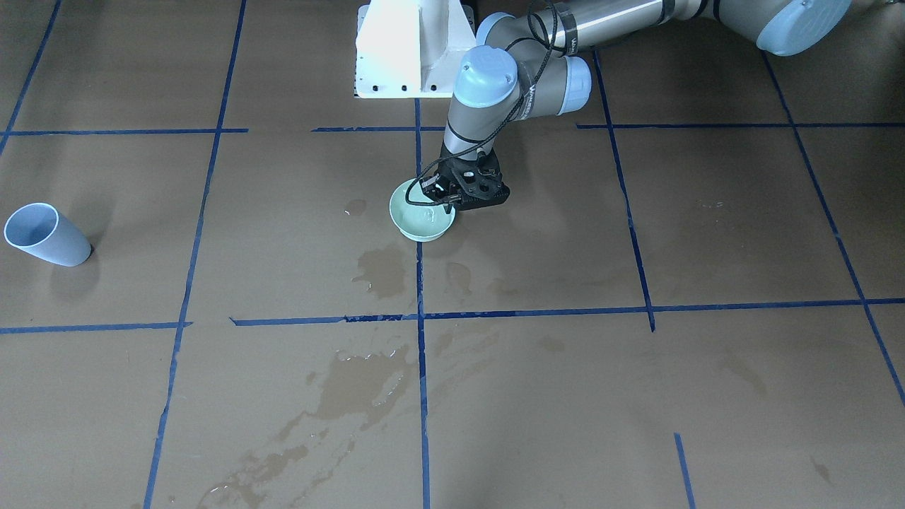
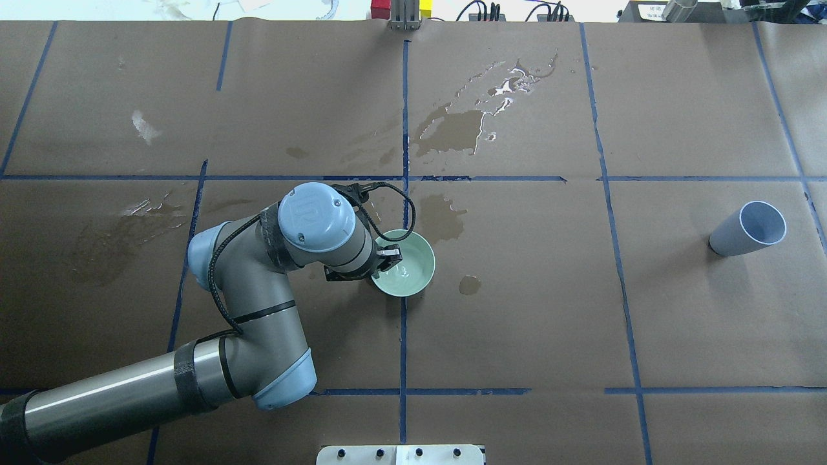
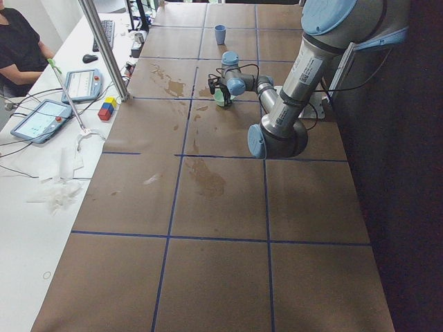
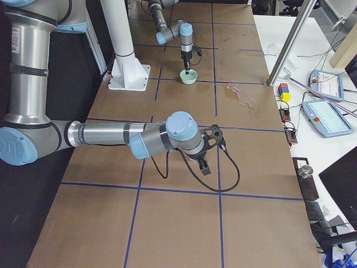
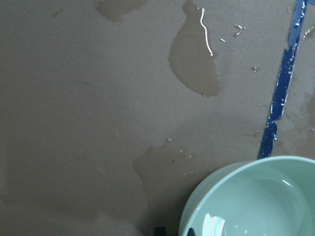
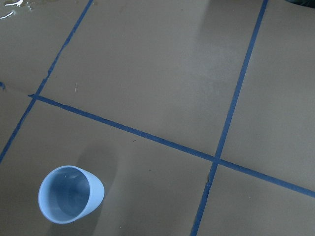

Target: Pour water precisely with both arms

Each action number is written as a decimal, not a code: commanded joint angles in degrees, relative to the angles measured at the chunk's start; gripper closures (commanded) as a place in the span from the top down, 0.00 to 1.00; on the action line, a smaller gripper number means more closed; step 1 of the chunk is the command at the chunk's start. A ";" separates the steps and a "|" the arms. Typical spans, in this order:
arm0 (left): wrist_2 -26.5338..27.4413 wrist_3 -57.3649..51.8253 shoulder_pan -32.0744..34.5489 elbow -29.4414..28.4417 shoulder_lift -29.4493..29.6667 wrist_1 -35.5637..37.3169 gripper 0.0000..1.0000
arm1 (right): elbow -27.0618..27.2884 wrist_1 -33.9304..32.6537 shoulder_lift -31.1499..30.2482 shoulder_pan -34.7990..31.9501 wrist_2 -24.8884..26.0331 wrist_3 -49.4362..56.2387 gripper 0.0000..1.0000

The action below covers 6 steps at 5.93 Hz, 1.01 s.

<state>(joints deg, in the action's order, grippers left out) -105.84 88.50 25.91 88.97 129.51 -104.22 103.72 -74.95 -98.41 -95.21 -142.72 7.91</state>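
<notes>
Brown paper (image 2: 517, 290) gridded with blue tape (image 2: 404, 323) covers the table, blotched with dark wet stains. The clearest water (image 2: 510, 82) is a glinting spill on the paper at the operators' edge. The left gripper (image 2: 387, 258) hangs straight down at the left rim of the green bowl (image 2: 423, 281), which sits on the paper at the table's middle. One finger looks to be inside the rim. This is probably to steady or lift the bowl for a pour, but the wrist hides the finger gap and you cannot tell whether the jaws pinch the rim or merely straddle it. Faint glints in the bowl in the left wrist view suggest a shallow layer of liquid, unconfirmed. The pale blue cup (image 6: 70, 194) stands well apart on the robot's right, in view of the right wrist camera, so that arm is likely staged to fetch it. The cup's contents are unreadable. The right gripper (image 4: 205, 164) shows only in the right-end view, hovering above bare paper, and its jaws are wide open.
</notes>
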 commanded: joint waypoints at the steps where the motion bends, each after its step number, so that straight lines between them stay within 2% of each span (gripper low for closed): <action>1: -0.15 -0.43 2.03 3.38 -1.88 -0.29 0.00 | 3.40 -7.03 -0.11 -0.59 -0.01 3.60 1.00; 2: -0.06 -3.92 2.56 10.54 -7.03 -0.28 0.00 | 3.42 -7.31 -0.72 -0.15 -0.01 3.61 1.00; 3: -0.41 -7.78 4.13 14.70 -11.00 -0.37 0.00 | 3.07 -7.40 -1.68 0.98 -0.01 3.69 1.00; 5: -9.24 -16.84 10.61 16.05 -16.80 -1.33 0.00 | 2.89 -12.21 -2.31 3.71 1.21 6.30 1.00; 6: -13.55 -22.44 14.22 16.06 -22.67 -5.69 0.00 | 2.89 -15.20 -2.14 3.89 1.74 8.85 1.00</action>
<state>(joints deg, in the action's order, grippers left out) -115.08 71.13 36.64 104.69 111.91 -106.74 106.66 -87.35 -100.59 -91.77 -141.55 14.41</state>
